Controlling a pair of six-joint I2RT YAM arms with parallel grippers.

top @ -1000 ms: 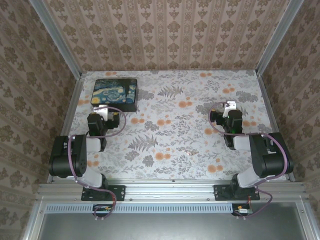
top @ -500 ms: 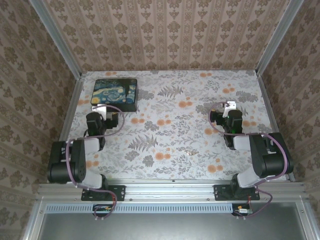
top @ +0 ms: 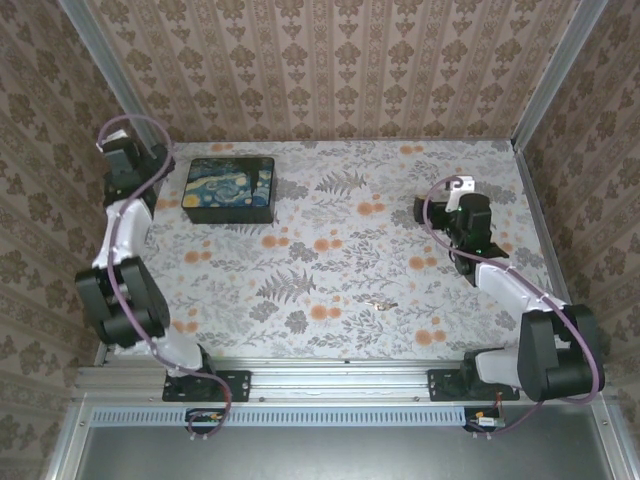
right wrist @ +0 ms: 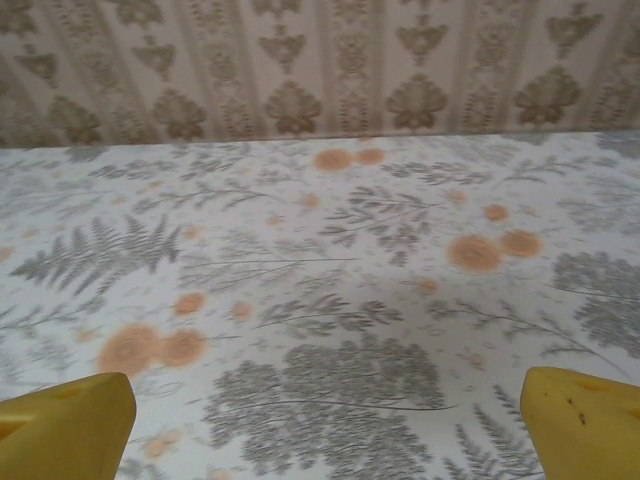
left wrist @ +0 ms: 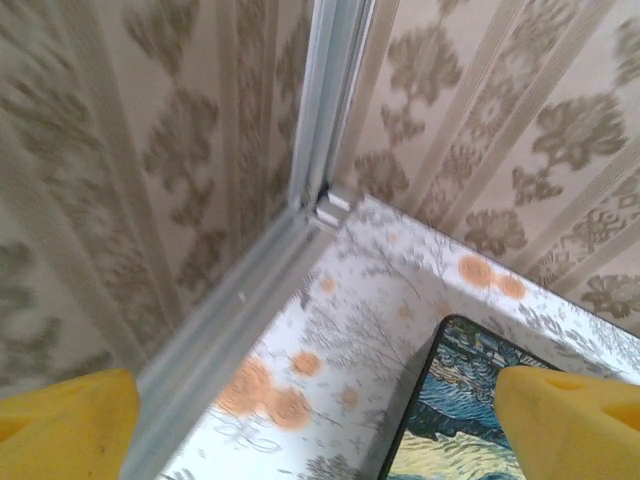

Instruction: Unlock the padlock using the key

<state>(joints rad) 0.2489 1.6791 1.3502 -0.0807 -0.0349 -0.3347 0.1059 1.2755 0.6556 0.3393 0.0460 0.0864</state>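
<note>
On the flowered table (top: 330,215), near-centre zone, toward the front edge:

1. Key (top: 380,303). Small, thin metallic item lying flat on the cloth pattern, too small to make out its details. It lies well apart from both grippers, on the near, inner side of the right arm's reach and far across the table from the left one. Nothing touches it.

2. Right gripper (right wrist: 325,425). It sits over the right-hand part of the table, farther from the arm bases than the key, and faces across the table top toward the patterned back wall (right wrist: 300,60). The yellow fingertips (right wrist: 65,425) sit at the two lower corners of the wrist view, spread wide. Only bare cloth lies between them, so the gripper is released and holds nothing.

3. Left gripper (left wrist: 320,420). It is held at the far-left corner of the enclosure, pointed at the aluminium corner post (left wrist: 325,100) where the two walls meet. Its yellow fingertips (left wrist: 570,425) are likewise set wide apart with nothing gripped or touched.

4. Box (top: 230,188). Dark and flat, with a swirling blue-and-yellow painted lid, it rests on the far-left part of the table, just beside the left arm. One corner shows near the inner finger in the left wrist view. It is well apart from the key.
</note>
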